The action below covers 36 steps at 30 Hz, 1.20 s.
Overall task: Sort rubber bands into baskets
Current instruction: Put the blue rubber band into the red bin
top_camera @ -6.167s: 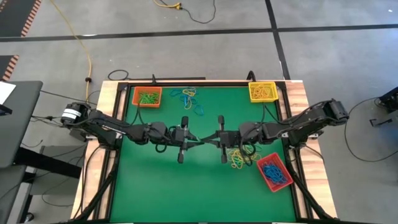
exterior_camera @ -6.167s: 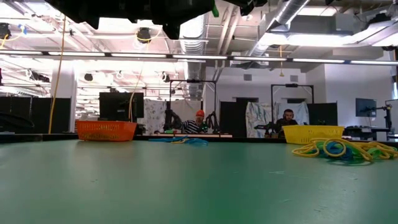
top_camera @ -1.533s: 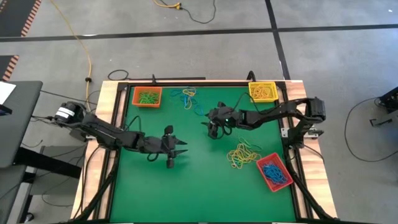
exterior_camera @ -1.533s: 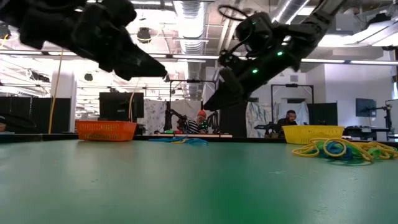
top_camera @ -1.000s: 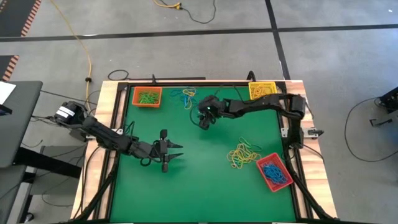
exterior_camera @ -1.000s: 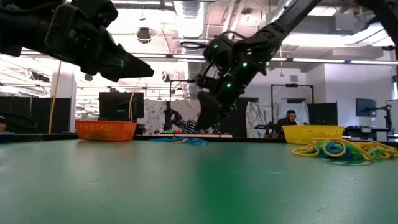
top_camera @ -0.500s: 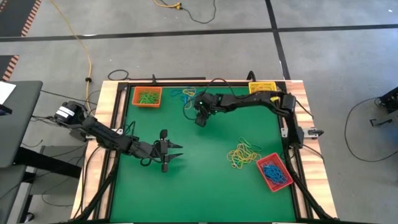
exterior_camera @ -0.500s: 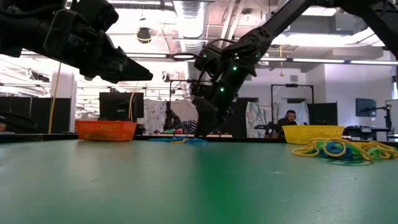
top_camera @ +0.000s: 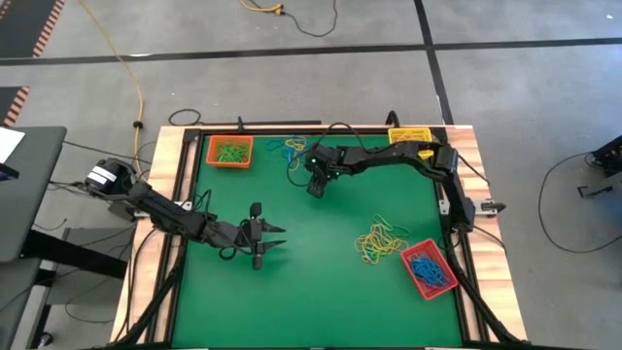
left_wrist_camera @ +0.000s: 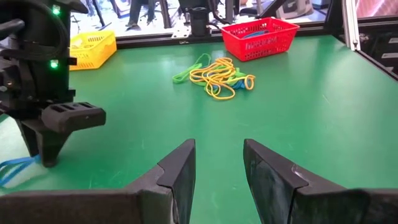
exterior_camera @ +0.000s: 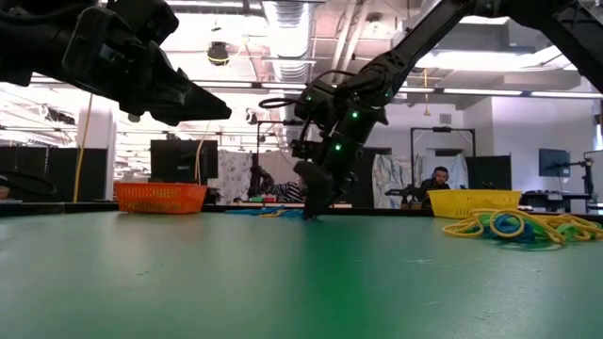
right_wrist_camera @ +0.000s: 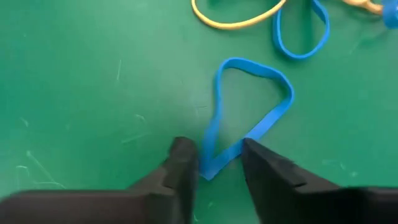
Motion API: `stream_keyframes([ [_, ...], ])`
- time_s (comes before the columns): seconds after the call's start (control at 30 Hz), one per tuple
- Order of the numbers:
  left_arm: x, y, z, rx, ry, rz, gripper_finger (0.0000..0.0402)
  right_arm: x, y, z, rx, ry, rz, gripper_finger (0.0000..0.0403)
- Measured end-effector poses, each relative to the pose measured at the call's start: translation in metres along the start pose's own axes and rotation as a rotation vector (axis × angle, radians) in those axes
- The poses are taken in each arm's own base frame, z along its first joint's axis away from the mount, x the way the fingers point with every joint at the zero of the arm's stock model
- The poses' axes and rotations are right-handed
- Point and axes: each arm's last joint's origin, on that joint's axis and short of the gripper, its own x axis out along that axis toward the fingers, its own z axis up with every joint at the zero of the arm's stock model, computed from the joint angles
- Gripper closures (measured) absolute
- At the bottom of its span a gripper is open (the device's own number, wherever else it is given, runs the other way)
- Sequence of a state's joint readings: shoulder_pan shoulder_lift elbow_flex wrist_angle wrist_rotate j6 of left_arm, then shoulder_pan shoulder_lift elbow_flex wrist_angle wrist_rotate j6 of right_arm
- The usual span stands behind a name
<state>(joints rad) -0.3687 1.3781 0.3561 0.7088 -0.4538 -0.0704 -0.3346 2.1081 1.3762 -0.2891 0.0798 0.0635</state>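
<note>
Blue rubber band (right_wrist_camera: 249, 118), lying flat on the green table (top_camera: 321, 282), is straddled at its near end by the parted fingers of the right gripper (right_wrist_camera: 214, 163), while the left gripper (top_camera: 275, 236), held open, is kept above mid-table, with the orange basket (top_camera: 230, 152) at the far edge.

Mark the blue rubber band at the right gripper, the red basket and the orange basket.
blue rubber band (right_wrist_camera: 252, 102), right wrist view, on its strip beside the loop's opening
red basket (top_camera: 438, 261), high view, on its rim
orange basket (top_camera: 212, 154), high view, on its wall
</note>
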Motion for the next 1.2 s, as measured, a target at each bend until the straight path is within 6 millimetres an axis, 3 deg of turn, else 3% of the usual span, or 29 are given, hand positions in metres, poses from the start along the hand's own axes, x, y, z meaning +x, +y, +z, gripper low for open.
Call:
stream_keyframes([
  [0.2, 0.000, 0.000, 0.000, 0.001, -0.001, 0.002, 0.0277, -0.001, -0.001, 0.001, -0.007, -0.005, -0.010, 0.0365],
  [0.27, 0.000, 0.000, 0.000, 0.002, -0.001, 0.002, 0.0277, -0.001, -0.001, 0.001, -0.012, -0.005, -0.015, 0.0387],
  [0.67, 0.000, 0.000, 0.000, 0.003, 0.001, 0.003, 0.0277, -0.017, 0.016, 0.003, -0.056, -0.021, -0.020, 0.0390],
  [0.93, 0.000, 0.000, 0.000, 0.004, 0.003, 0.003, 0.0277, -0.045, 0.037, 0.007, -0.113, -0.044, -0.036, 0.0391],
  [1.2, 0.000, 0.000, -0.001, 0.005, 0.006, 0.004, 0.0277, -0.090, 0.063, 0.004, -0.191, -0.051, -0.077, 0.0391],
])
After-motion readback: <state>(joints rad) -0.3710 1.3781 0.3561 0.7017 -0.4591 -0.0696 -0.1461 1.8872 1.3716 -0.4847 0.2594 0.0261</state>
